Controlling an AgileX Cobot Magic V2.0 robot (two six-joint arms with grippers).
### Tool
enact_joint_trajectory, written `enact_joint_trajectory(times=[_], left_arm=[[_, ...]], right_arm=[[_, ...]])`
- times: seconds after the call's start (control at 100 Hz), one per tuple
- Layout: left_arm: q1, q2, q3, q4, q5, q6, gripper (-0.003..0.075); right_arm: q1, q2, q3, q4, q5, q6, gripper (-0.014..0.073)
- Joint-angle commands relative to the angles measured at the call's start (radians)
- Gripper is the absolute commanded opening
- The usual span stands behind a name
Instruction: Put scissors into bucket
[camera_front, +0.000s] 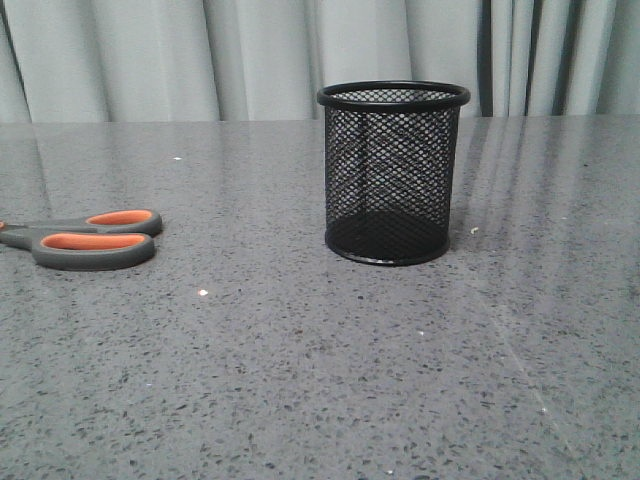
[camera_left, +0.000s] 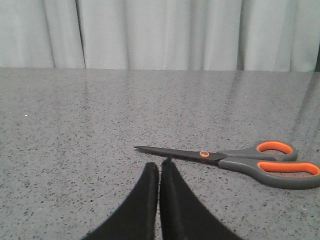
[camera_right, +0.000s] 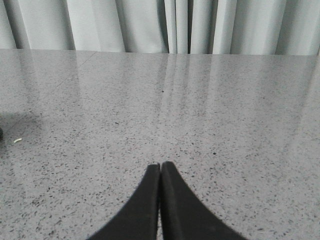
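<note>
The scissors (camera_front: 85, 240) lie flat on the grey speckled table at the far left of the front view; only their grey handles with orange-lined loops show there. In the left wrist view the whole scissors (camera_left: 235, 160) show, blades closed, just beyond my left gripper (camera_left: 159, 164), which is shut and empty with its tips close to the blades. The bucket (camera_front: 392, 172), a black wire-mesh cup, stands upright mid-table, empty. My right gripper (camera_right: 160, 165) is shut and empty over bare table. Neither gripper shows in the front view.
Grey curtains (camera_front: 250, 55) hang behind the table's far edge. A few white crumbs (camera_front: 203, 293) lie on the tabletop (camera_front: 300, 380). A dark edge and a white crumb show at the side of the right wrist view (camera_right: 17, 140).
</note>
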Motion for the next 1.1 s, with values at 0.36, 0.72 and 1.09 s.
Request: enact_joint_trajectory(times=[0.36, 0.72, 1.09], left_arm=[[0.002, -0.026, 0.039, -0.015, -0.083, -0.009, -0.002], [0.002, -0.026, 0.039, -0.095, -0.1, -0.009, -0.002], [0.002, -0.026, 0.037, -0.586, -0.126, -0.009, -0.002]], right_arm=[[-0.009, -0.022, 0.004, -0.01, -0.079, 0.002, -0.0045], [-0.009, -0.022, 0.004, 0.073, -0.099, 0.002, -0.0045], [-0.009, -0.022, 0.002, 0.386, -0.219, 0.002, -0.0045]])
